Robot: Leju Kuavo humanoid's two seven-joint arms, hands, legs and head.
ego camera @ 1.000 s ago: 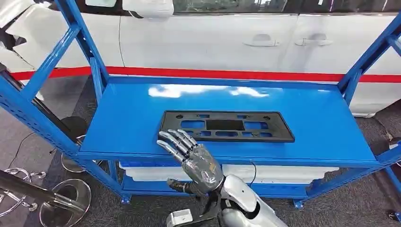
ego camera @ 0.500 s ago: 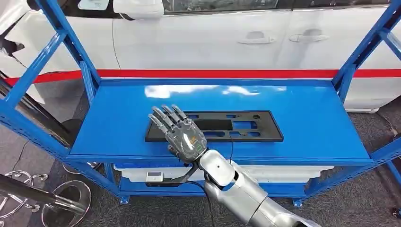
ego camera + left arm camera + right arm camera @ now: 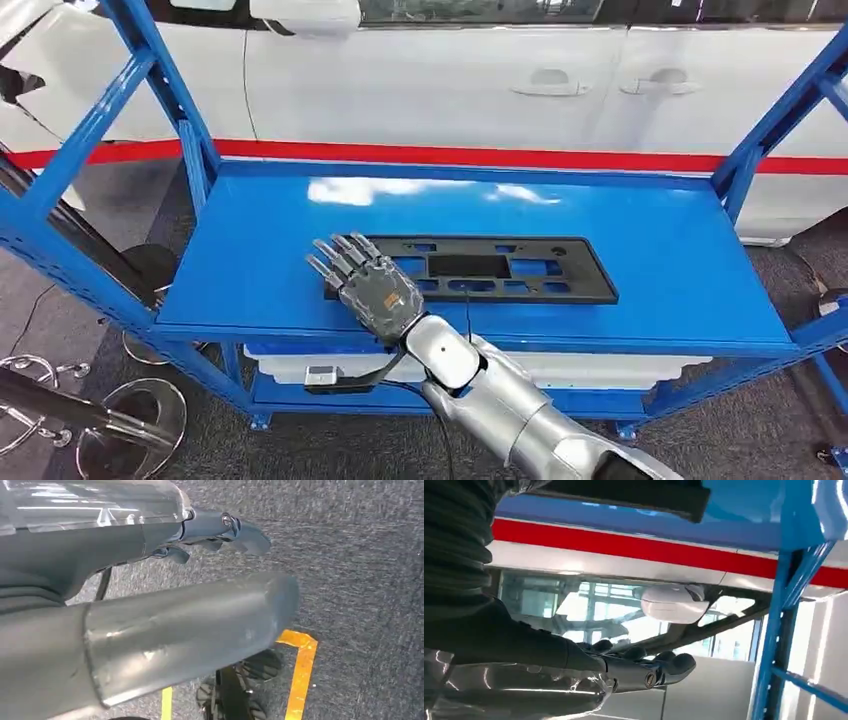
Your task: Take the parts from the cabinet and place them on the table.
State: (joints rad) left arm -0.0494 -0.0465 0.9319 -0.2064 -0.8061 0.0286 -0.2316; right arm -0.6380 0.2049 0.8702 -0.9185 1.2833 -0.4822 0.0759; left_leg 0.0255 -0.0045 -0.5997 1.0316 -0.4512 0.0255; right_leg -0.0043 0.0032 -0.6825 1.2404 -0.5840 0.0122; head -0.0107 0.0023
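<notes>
A flat black plastic part with several cut-outs lies lengthwise on the blue cabinet shelf, near its front edge. My right hand hovers over the part's left end with its fingers stretched out and apart, holding nothing. The frames do not show whether it touches the part. In the right wrist view the right hand has its dark fingers extended, and the black part shows at the picture's edge. My left hand hangs over the grey floor with nothing in it.
Blue uprights frame the shelf on both sides. A white car with a red stripe stands close behind. A white tray sits on the lower shelf. Chrome stool bases stand on the floor at left.
My right hand moved left from the shelf's front edge and reached forward over the black part's left end. The head view shifted a little.
</notes>
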